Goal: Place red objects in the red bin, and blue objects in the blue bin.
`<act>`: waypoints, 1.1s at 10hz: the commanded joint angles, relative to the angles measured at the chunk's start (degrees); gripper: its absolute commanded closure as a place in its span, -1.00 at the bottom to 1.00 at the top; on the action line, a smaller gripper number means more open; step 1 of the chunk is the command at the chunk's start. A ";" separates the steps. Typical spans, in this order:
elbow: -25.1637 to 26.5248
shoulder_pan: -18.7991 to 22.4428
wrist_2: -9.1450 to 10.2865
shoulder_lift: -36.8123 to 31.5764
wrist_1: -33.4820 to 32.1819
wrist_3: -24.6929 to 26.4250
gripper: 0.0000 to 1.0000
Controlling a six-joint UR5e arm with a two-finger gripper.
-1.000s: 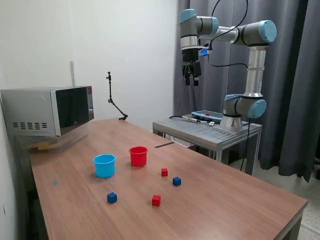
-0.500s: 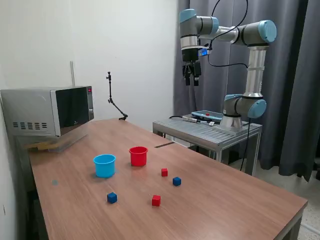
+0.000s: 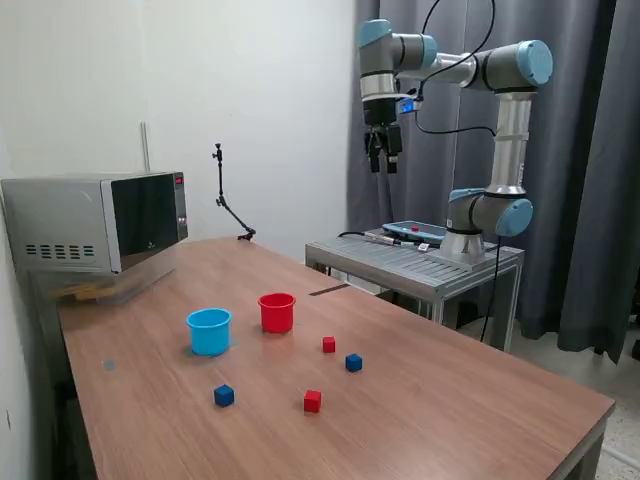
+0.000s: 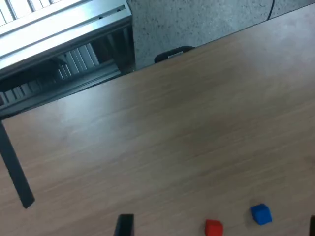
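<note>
In the exterior view, the red bin [image 3: 277,312] and the blue bin [image 3: 209,331] stand side by side on the wooden table [image 3: 450,400]. One red cube [image 3: 329,344] and one dark-blue cube [image 3: 354,363] lie to the exterior view's right of the red bin. A second red cube [image 3: 313,401] and a second blue cube [image 3: 224,396] lie nearer the front. My gripper [image 3: 383,165] hangs high above the table's far edge, empty. The wrist view shows a red cube [image 4: 213,228] and a blue cube [image 4: 261,214] far below, with one fingertip [image 4: 125,225] at the frame edge and the fingers spread wide.
A microwave [image 3: 95,222] sits at the table's back on the exterior view's left, with a thin black stand [image 3: 228,205] to its right. The arm's base stands on a metal cart [image 3: 415,260] beyond the table, which also carries a teach pendant [image 3: 412,232]. Dark curtains hang behind.
</note>
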 commanded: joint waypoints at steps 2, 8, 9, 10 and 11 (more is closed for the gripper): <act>-0.09 0.30 0.00 3.13 -0.45 0.04 -1.00; -5.79 6.62 0.00 13.06 -6.61 0.13 -1.00; -6.59 7.24 0.00 14.12 -6.69 0.22 -1.00; -7.46 7.33 0.00 15.26 -6.95 0.39 -1.00; -7.65 7.68 0.09 16.92 -7.48 0.57 -1.00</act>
